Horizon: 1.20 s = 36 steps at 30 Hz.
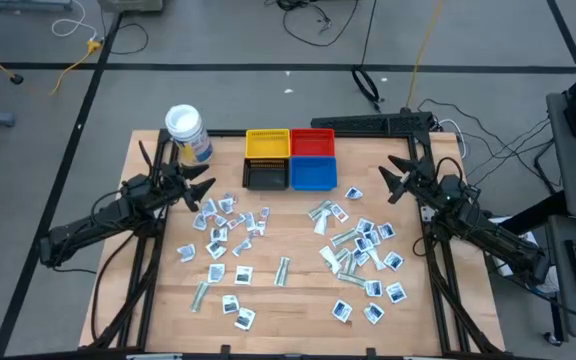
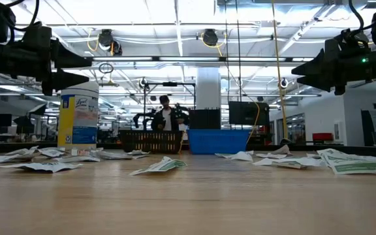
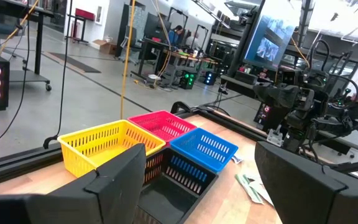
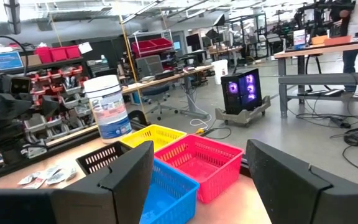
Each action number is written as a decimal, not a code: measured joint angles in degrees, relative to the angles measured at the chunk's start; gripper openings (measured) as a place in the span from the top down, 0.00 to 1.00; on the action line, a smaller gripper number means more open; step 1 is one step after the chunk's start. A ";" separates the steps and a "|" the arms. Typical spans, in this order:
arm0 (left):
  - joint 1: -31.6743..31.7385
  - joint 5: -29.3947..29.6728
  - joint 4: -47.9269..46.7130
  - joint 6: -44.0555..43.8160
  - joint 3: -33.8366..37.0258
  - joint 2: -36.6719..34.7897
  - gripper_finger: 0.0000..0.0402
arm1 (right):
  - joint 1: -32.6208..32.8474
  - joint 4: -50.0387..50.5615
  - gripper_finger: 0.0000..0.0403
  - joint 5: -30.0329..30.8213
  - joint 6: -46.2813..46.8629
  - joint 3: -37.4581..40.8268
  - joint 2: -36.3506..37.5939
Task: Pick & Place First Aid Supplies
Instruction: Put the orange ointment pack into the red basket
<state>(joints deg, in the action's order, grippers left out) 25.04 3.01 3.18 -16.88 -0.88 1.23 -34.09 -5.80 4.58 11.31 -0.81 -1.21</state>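
— Packets lay where, going from the left side of the table across?

— First aid supplies (image 1: 230, 228) were scattered flat on the wooden table (image 1: 298, 290) in two loose groups: one left of centre, one right of centre (image 1: 363, 250), with a few strays toward the near edge. None sat in a bin.

— And the left arm?

— The left end effector (image 1: 200, 190) hung above the table's left side, just beside the white-lidded jar (image 1: 187, 132) and over the edge of the left group. Its fingers (image 3: 114, 180) stood spread wide, with nothing between them; the wrist view looked past them at the bins.

— What stood in the middle?

— Four small bins sat touching in a square at the far edge: the yellow bin (image 1: 267, 143) and red bin (image 1: 313, 141) behind, the black bin (image 1: 265, 175) and blue bin (image 1: 313, 174) in front. All looked empty from above.

— And on the right?

— The right end effector (image 1: 396, 180) hovered above the table's right side, near the far end of the right group, also spread apart and holding nothing. In the low view both end effectors were well clear of the tabletop.

— Anything beyond the table?

— A person (image 2: 166, 116) stood far back in the room, seen across the table in the low view.
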 joint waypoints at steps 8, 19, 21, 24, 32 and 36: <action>0.00 0.00 0.00 0.00 -0.01 -0.02 0.24 | 0.17 3.83 0.37 0.88 1.75 -3.78 -1.84; -0.02 -0.01 0.02 0.00 -0.01 -0.01 0.24 | 0.24 21.22 0.37 7.41 7.54 -22.51 -14.87; -0.02 -0.02 0.02 -0.01 0.00 0.00 0.24 | 0.24 25.11 0.37 7.39 7.52 -26.31 -17.44; -0.02 -0.02 0.02 -0.01 0.00 -0.01 0.24 | 0.24 31.21 0.37 7.39 7.54 -31.80 -21.05; -0.02 -0.02 0.02 0.00 -0.01 0.00 0.24 | 0.24 48.83 0.37 7.34 11.31 -45.48 -29.61; 0.00 -0.02 0.00 0.00 -0.01 -0.01 0.24 | 1.07 57.42 0.37 7.38 15.06 -52.11 -33.94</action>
<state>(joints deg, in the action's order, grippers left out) 25.04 2.98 3.18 -16.88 -0.89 1.23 -33.02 51.61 11.96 26.37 -52.92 -35.15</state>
